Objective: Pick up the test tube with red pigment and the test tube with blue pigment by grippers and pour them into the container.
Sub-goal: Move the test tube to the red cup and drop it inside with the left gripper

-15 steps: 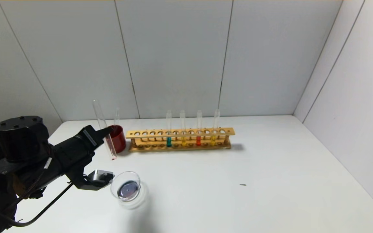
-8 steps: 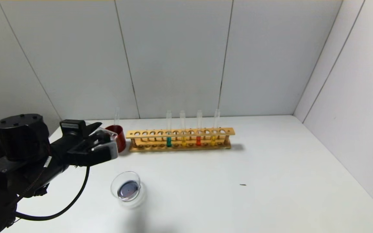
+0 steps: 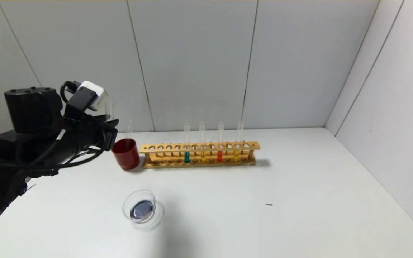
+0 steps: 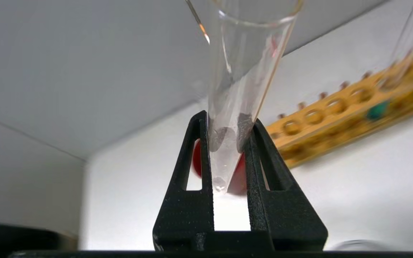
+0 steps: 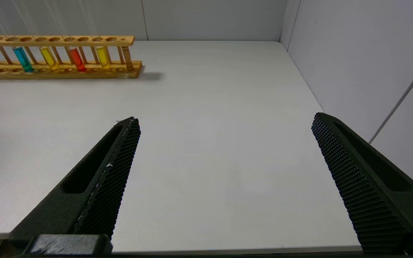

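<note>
My left gripper (image 3: 110,126) is shut on a clear, empty test tube (image 3: 110,108), held up in the air to the left of and above the red cup (image 3: 125,154). In the left wrist view the fingers (image 4: 195,150) clamp the tube (image 4: 235,93) near its round bottom. The container (image 3: 140,209), a clear glass dish, holds dark purple liquid on the table in front. A tube with orange-red liquid (image 3: 219,156) stands in the wooden rack (image 3: 199,154). A bright cyan-blue tube shows in the rack. My right gripper (image 5: 225,118) is open and empty over the table's near right part.
The rack also holds two yellow tubes (image 3: 203,156). An empty glass tube (image 3: 129,129) stands in the red cup. A small dark speck (image 3: 269,204) lies on the white table. Walls close the back and right.
My left arm has lifted and turned, carrying the emptied tube up from beside the dish to a spot above and left of the red cup. The dish and rack have not moved.
</note>
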Controlling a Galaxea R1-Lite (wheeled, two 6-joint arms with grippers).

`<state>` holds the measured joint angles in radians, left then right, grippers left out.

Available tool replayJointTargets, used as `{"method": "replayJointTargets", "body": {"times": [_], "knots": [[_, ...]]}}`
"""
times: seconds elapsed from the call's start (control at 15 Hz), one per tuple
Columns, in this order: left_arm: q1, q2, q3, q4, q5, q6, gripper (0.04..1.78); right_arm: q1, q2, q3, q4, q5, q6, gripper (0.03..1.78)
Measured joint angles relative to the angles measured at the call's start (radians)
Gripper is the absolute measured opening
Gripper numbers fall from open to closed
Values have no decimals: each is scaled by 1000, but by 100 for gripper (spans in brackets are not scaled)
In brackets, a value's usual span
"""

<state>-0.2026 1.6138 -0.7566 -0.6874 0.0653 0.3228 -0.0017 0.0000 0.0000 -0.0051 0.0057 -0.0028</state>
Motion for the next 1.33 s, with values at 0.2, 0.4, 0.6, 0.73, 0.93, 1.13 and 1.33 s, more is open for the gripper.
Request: {"method": "replayJointTargets", "body": {"times": [0.2,0.4,0.6,0.73,0.93,1.13,1.33], "knots": [[67,9,-74,91,-65,-209,31,0,0,0,0,0,0,175],[123,48,-96,77,-112,-264,31,0,0,0,0,0,0,175],[154,119,-130,39,-116,-281,31,0,0,0,0,0,0,175],[159,181,-148,-13,-117,-286,31,0,0,0,0,0,0,175],[166,271,-175,-60,-117,-288,31,0,0,0,0,0,0,175],[174,339,-210,-64,-115,-292,31,0,0,0,0,0,0,175],[183,384,-221,-74,-115,-295,31,0,0,0,0,0,0,175]]}}
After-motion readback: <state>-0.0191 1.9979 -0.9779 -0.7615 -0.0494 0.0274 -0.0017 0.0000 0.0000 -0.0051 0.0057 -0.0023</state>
